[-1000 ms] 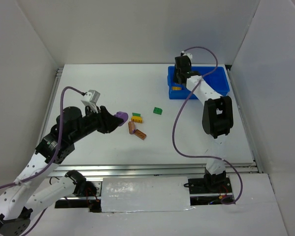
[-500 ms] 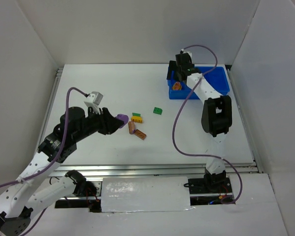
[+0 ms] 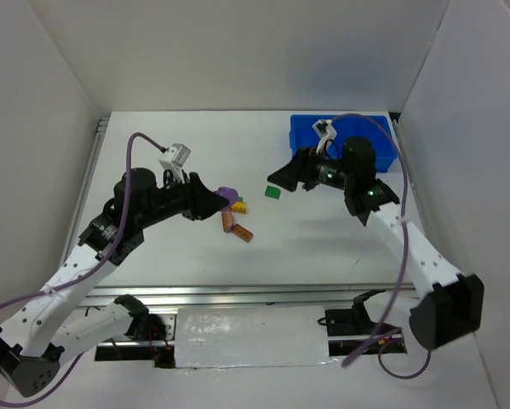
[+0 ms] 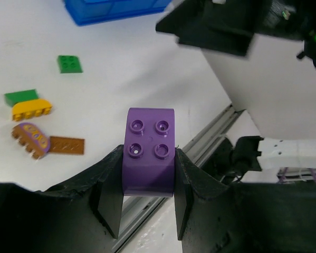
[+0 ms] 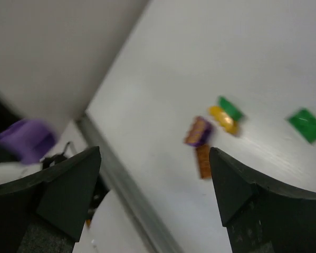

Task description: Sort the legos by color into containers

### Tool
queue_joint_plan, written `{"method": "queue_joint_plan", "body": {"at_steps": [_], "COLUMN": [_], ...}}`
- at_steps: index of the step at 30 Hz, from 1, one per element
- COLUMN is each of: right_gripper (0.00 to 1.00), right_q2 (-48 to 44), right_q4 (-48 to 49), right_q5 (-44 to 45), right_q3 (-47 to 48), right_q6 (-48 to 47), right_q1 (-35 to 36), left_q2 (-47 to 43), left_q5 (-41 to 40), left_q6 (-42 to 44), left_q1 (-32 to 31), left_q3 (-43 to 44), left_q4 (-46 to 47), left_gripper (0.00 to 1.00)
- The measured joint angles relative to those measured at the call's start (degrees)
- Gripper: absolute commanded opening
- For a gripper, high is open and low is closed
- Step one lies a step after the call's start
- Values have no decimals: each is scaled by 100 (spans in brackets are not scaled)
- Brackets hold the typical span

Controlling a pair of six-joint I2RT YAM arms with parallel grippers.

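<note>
Two green legos; two brown; one yellow; one purple; one tray

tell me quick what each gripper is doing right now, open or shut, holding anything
left gripper: shut on the purple brick
right gripper: open, nothing between its fingers

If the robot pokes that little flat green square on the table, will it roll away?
Probably not. The green square looks flat with straight edges, so it would likely slide rather than roll. It lies low on the white table, so tipping over seems unlikely. Because it looks so thin, it may be fiddly to pinch from the sides.
</note>
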Motion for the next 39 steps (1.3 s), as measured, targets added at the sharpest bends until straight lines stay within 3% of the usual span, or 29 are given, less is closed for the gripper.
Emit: {"method": "queue_joint_plan", "body": {"at_steps": [5,9,22,35,39], "right_gripper": [91,90,82,54,53], "right_q2": [-1475,-1757,-1325,-1097,-1088], "right_q4": [730,1047,1102,2173,2553], "right_q5": [-1333,-1808,-1585,-2262,-2463], "right_q3": [-562,-669,-660,-584,-599], "right_q6": [332,551,688,1154,1429], "right_q1": [422,603,1541,1554,1561], "left_q2": [186,251,225,225,225], "left_q5": [706,1209,2103,2815,2942], "left_q6": [-131,-240,-426,-553,-573], "left_q1": [52,57,61,96,92], "left_q3": [50,52,48,-201,-216], "left_q4": [492,787,1239,1873,1982], "left_gripper": [0,0,0,0,0]}}
